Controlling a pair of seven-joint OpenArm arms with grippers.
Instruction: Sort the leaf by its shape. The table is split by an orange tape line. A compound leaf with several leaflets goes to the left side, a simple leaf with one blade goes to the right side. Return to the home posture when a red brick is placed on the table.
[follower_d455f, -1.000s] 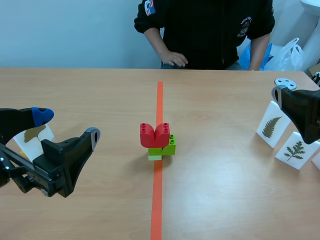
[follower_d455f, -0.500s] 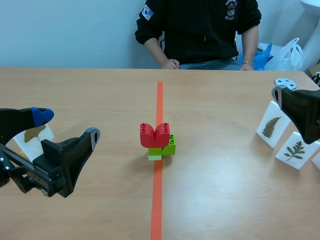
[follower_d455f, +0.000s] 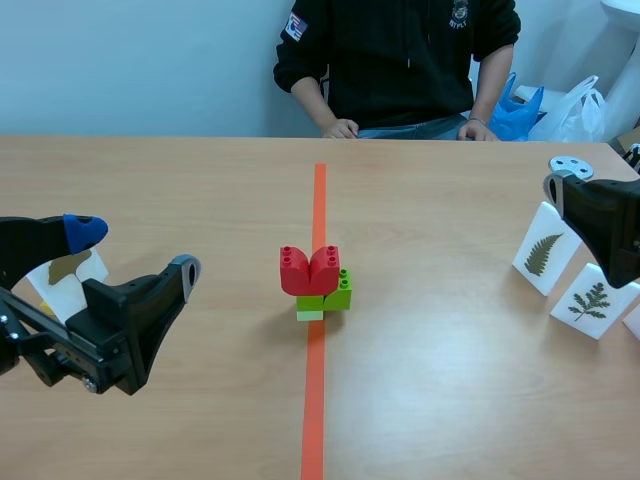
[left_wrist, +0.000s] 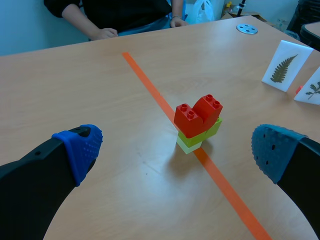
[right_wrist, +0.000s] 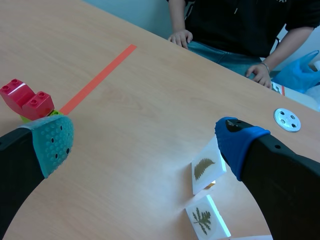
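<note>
Only the person (follower_d455f: 400, 60) at the frame's top has shifted; both arms stay low at the frame's sides, jaws wide and empty. With the red brick (follower_d455f: 309, 270) standing on the tape line (follower_d455f: 314, 400) mid-frame and leaf cards (follower_d455f: 541, 250) parked at the right edge, sorting looks over. Only the home posture is left, if it is not already reached.

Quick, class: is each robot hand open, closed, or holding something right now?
Left hand: open, holding nothing.
Right hand: open, holding nothing.

Your left pincer (follower_d455f: 135, 250) hangs low at the near left, fingers spread wide. Your right pincer (right_wrist: 145, 141) sits at the right edge, fingers likewise well apart, gripping nothing.
</note>
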